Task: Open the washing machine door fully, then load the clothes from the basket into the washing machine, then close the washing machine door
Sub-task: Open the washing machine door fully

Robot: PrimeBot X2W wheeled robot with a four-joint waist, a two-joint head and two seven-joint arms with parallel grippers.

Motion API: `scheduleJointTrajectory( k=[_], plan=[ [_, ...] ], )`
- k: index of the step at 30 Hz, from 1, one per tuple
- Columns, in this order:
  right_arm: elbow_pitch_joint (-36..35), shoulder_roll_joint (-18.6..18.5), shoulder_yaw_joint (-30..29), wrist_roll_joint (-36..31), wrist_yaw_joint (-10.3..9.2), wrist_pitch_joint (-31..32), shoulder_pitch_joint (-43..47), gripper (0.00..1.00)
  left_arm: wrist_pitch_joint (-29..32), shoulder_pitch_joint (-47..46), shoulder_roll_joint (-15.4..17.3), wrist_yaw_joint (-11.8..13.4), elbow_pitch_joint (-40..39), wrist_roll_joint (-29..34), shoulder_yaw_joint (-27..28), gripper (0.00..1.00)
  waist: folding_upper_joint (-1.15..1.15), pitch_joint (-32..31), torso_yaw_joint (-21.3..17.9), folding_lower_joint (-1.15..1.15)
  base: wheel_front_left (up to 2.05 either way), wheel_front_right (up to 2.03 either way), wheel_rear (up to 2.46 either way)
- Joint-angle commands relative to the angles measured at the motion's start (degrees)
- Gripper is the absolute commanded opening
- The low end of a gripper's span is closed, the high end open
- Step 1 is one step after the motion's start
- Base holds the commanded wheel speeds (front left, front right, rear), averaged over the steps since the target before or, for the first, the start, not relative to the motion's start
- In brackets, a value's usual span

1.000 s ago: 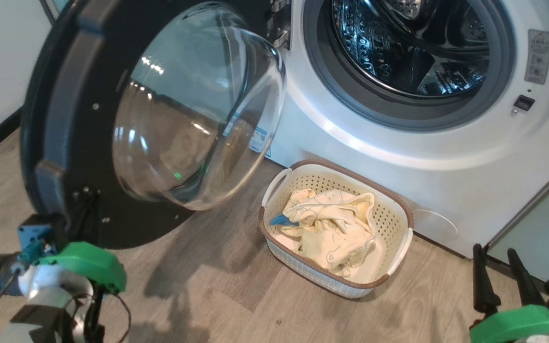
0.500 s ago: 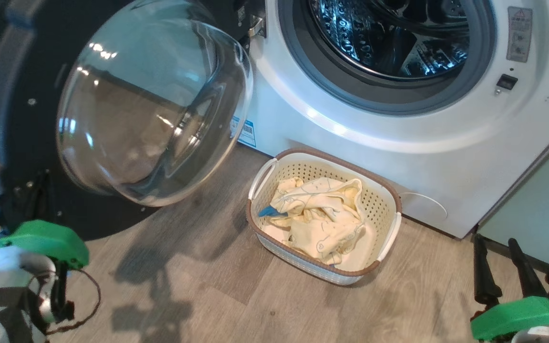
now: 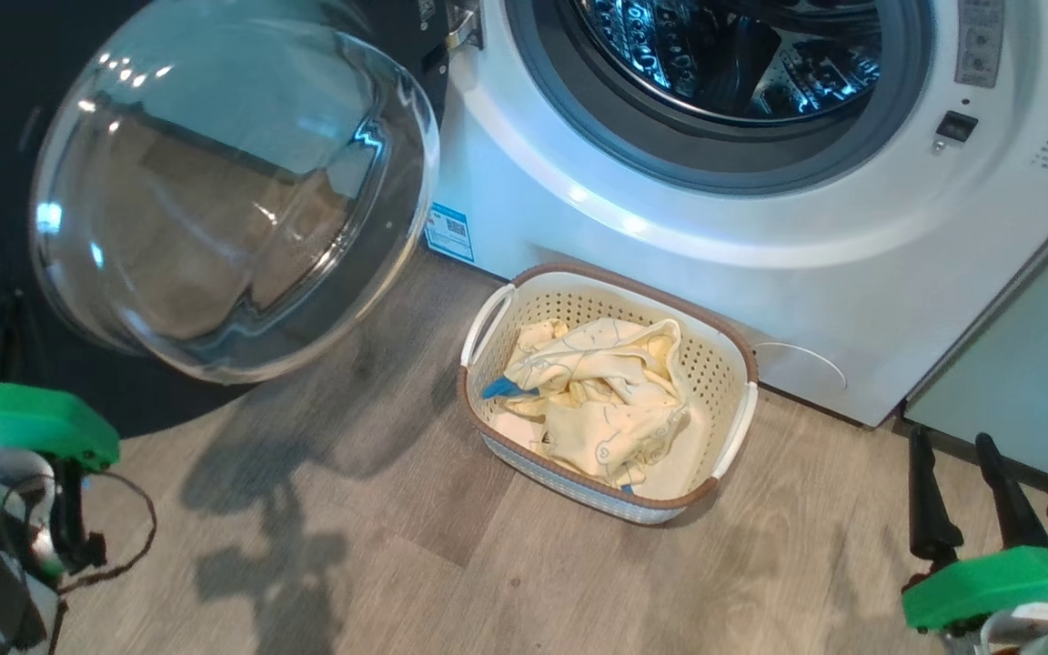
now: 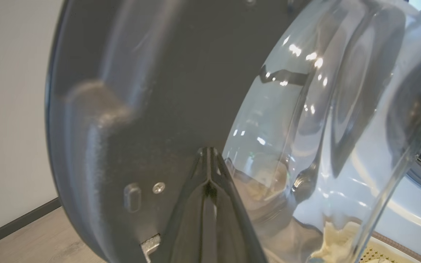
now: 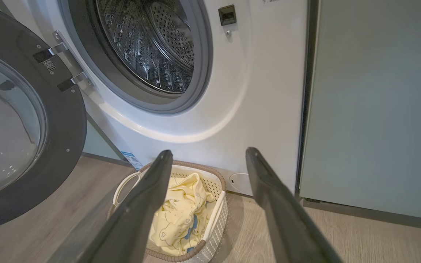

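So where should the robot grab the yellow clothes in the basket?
Pinch the raised crumpled fold on top of the clothes, coming straight down from above. The pile lies bunched inside the basket, whose walls block the sides. The open right hand looks free.

Grey wood-look floor (image 3: 397, 546); pale green cabinet (image 5: 378, 109) at right; white wall (image 4: 9, 109), dark skirting (image 4: 16, 224).

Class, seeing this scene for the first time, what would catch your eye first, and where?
The washing machine door stands open at the left, bulging clear glass at its centre. Right of it, the washing machine shows its gleaming steel drum. On the floor in front, the basket holds pale yellow clothes.
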Motion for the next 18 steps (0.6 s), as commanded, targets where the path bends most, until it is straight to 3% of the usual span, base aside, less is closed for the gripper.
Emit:
scheduleJointTrajectory(
  k=[1, 18],
  plan=[
    [-1.8, -1.1, 1.4, 0.1, 0.01, -0.5, -2.4, 1.0, -0.6, -3.7, 2.1, -0.4, -0.6, 0.8, 3.6, 0.0, 0.0, 0.2, -0.2, 0.0, 0.0, 0.0, 0.0],
    [-1.8, -1.1, 1.6, 0.2, 0.01, -0.5, -3.8, 1.0, -0.6, -9.9, 0.2, -4.6, 5.9, 4.8, 10.7, 0.0, 0.0, 2.4, -1.7, 0.0, 0.0, 0.0, 0.0]
  ],
)
